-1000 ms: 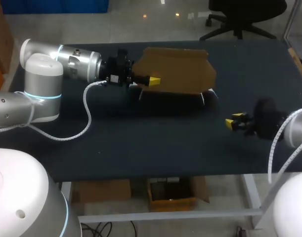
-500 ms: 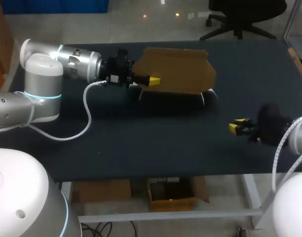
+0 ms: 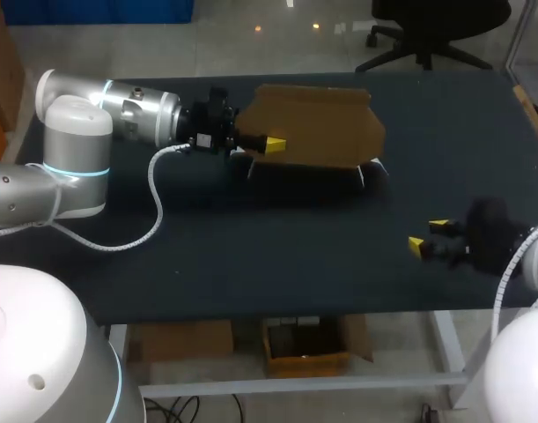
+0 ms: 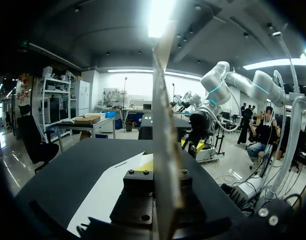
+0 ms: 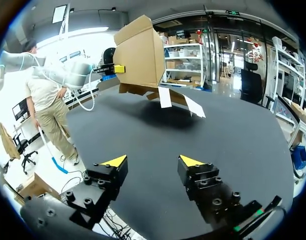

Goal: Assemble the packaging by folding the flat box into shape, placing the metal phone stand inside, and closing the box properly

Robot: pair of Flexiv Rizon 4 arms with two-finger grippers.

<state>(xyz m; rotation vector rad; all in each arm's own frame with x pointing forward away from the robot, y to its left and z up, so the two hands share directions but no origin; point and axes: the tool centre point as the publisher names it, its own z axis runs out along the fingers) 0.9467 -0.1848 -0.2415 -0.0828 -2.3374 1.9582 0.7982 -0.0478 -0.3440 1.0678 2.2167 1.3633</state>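
- One cardboard box (image 3: 317, 123), brown and partly folded, held up off the table (image 3: 251, 264) toward the far side, a shadow on the surface under it.
- Two white flaps (image 5: 164, 97) hang from its underside. I cannot tell whether they are part of the box or loose paper.
- One left gripper (image 3: 270, 144), coming in from the left and clamped on the box's left end. In the left wrist view a cardboard panel (image 4: 165, 150) stands edge-on between its fingers.
- One right gripper (image 3: 428, 235), low over the table near the front right edge, well apart from the box. Its fingers are spread with nothing between them. In the right wrist view both yellow tips (image 5: 115, 161) show, with bare table between them and the box (image 5: 140, 52) ahead.
- Count: one box, two flaps, two grippers.
- Change: the right gripper has backed toward the near right edge over the last second, and its tips now look further apart. The box and the left arm have not shifted.
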